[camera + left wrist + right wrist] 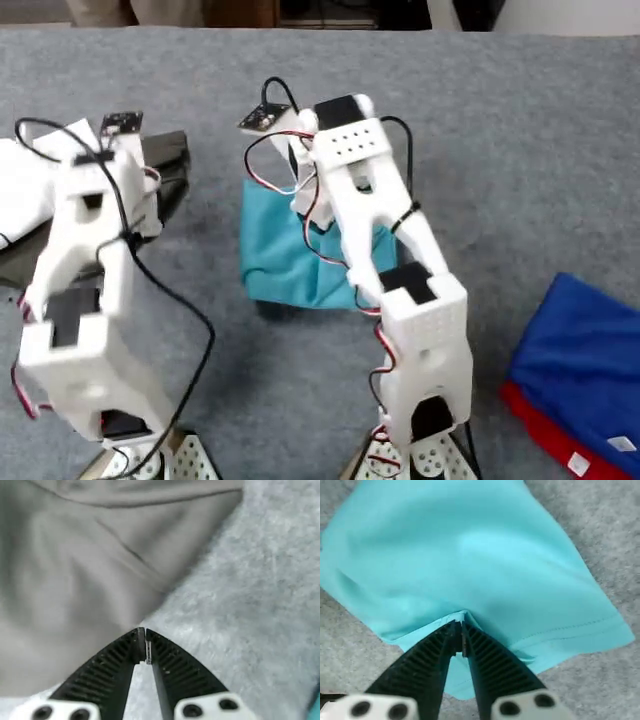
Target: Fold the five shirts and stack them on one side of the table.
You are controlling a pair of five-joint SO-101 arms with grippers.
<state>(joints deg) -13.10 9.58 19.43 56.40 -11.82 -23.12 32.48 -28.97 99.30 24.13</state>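
Observation:
A teal shirt [275, 260] lies partly folded at the table's middle. My right gripper [462, 630] is shut on the teal shirt [485, 555], and the cloth puckers at the fingertips near one edge. In the high view the right gripper [300, 200] sits over the shirt's far side. A dark grey shirt [172, 160] lies at the left. My left gripper [141, 642] is shut, its tips meeting right at the edge of the grey shirt [75, 570]. A white shirt [25, 190] lies on top of the grey one, partly hidden under the left arm.
A folded blue shirt [585, 350] lies on a red one [545, 430] at the table's right front edge. Grey carpet-like table surface [500, 150] lies bare between the teal shirt and that stack, and along the back.

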